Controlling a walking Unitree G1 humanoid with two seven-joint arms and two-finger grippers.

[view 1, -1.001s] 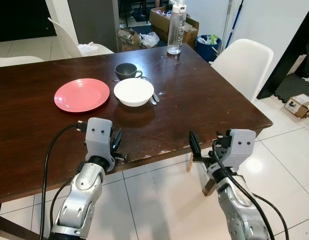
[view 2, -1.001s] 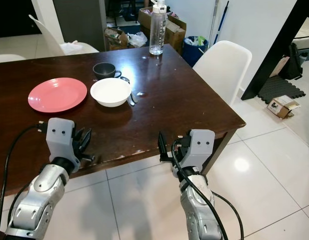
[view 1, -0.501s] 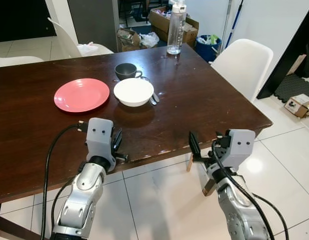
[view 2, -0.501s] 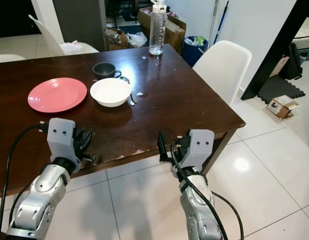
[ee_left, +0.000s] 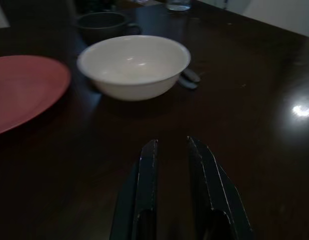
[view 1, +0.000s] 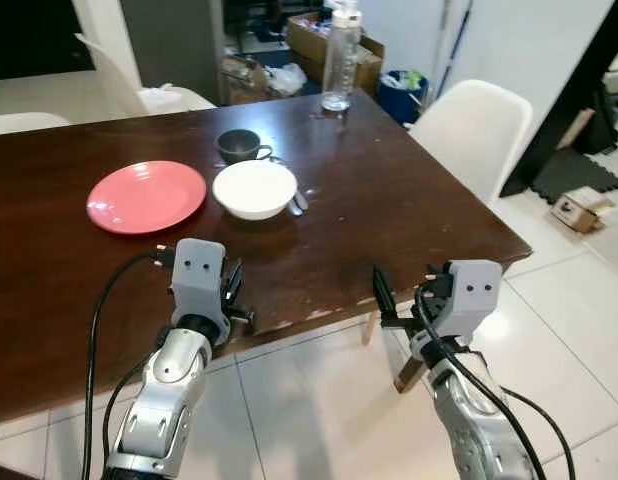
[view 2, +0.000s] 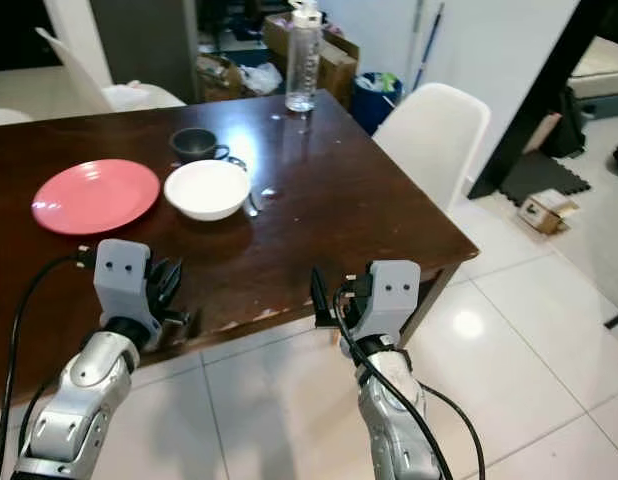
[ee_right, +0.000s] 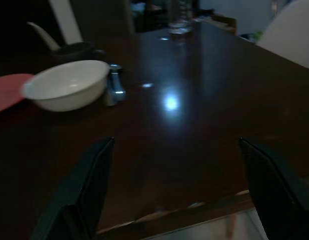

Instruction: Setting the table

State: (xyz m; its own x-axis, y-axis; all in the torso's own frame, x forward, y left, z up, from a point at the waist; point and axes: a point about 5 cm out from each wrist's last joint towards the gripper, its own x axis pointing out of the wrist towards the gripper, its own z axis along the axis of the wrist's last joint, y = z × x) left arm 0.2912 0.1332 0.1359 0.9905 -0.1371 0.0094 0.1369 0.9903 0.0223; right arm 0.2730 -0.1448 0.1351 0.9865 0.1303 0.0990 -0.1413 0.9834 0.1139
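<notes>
Much of my left gripper (view 1: 232, 292) sits behind its own grey wrist block, but the wrist view shows its fingers (ee_left: 147, 185) nearly together with a thin gap, empty, low over the near edge of the dark wooden surface (view 1: 409, 205). The cutlery (view 1: 298, 203) is half hidden behind the white bowl (view 1: 254, 188), so I cannot tell what pieces they are (a handle or two at most). The surface is glossy and scuffed along its near edge, standing on pale tiled floor (view 1: 319, 400), with white chairs (view 1: 474, 130) at its sides and boxes and clutter beyond. From left: a pink plate (view 1: 146, 195), bare; the white bowl just beside it, empty; a dark cup (view 1: 236, 146) behind the bowl, contents unseen; a clear bottle (view 1: 339, 60) at the far edge. My right gripper (view 1: 381, 305) hangs off the near edge, fingers (ee_right: 89, 185) spread wide, holding nothing.
</notes>
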